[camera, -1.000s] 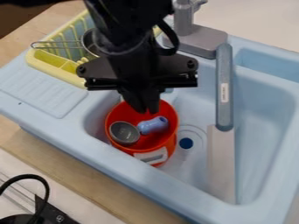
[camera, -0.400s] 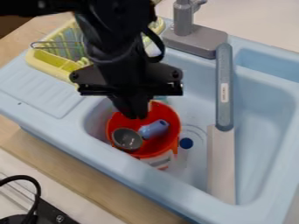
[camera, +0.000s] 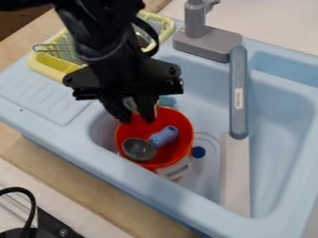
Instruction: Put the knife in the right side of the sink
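Above the back left part of the sink (camera: pixel 288 111) hangs my gripper (camera: pixel 135 116), its fingers parted. Its tips are over the back rim of a red bucket (camera: pixel 175 151). Something pale shows between the fingers; I cannot tell what it is. A long piece (camera: pixel 238 114) crosses the sink from back to front, to the right of the bucket. Its upper part is grey-blue and handle-like, its lower part pale and flat. I cannot tell if it is the knife or a divider.
The bucket holds a dark round cup (camera: pixel 138 149) and a blue-purple piece (camera: pixel 164 136). At the back stand a grey faucet (camera: pixel 208 44) and, further left, a yellow dish rack (camera: pixel 46 62). A dark cable (camera: pixel 31 204) curves at the lower left.
My gripper has moved left and its fingers have spread apart. The bucket has shifted slightly right and tilted, and the things in it have moved a little. The long piece has stayed put.
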You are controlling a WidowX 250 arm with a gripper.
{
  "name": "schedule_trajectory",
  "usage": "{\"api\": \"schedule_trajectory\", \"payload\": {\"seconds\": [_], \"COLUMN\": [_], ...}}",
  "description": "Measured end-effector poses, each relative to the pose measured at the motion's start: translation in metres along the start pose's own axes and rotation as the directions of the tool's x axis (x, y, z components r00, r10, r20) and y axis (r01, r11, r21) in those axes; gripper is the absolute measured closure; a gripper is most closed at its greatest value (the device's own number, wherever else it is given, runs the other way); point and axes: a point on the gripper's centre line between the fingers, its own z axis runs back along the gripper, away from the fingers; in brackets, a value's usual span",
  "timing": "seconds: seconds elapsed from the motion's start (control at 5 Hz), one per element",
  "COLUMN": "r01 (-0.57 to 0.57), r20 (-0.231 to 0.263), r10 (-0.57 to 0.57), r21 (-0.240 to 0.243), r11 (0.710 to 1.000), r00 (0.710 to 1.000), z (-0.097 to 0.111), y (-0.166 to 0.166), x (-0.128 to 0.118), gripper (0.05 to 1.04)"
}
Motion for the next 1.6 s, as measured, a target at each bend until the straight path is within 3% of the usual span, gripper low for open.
{"api": "schedule_trajectory", "payload": {"seconds": [0.2, 0.4, 0.6, 0.8, 1.2, 1.4, 1.6], "r01": [-0.017, -0.03, -0.061, -0.1, -0.12, -0.12, -0.134], "r20": [-0.005, -0.005, 0.01, -0.007, 0.013, 0.033, 0.024], "r10": [0.017, 0.03, 0.061, 0.1, 0.12, 0.12, 0.133], "r21": [-0.001, 0.0, -0.016, -0.014, -0.011, 0.007, 0.037], "r11": [1.0, 1.0, 0.998, 0.995, 0.993, 0.993, 0.99], "r00": [1.0, 1.0, 0.998, 0.995, 0.993, 0.992, 0.991], "z": [0.005, 0.012, 0.022, 0.032, 0.037, 0.034, 0.017], "y": [0.002, 0.003, 0.003, 0.005, 0.008, 0.009, 0.014], "x": [0.001, 0.005, 0.009, 0.014, 0.018, 0.021, 0.026], "gripper": [0.313, 0.097, 0.086, 0.086, 0.086, 0.086, 0.086]}}
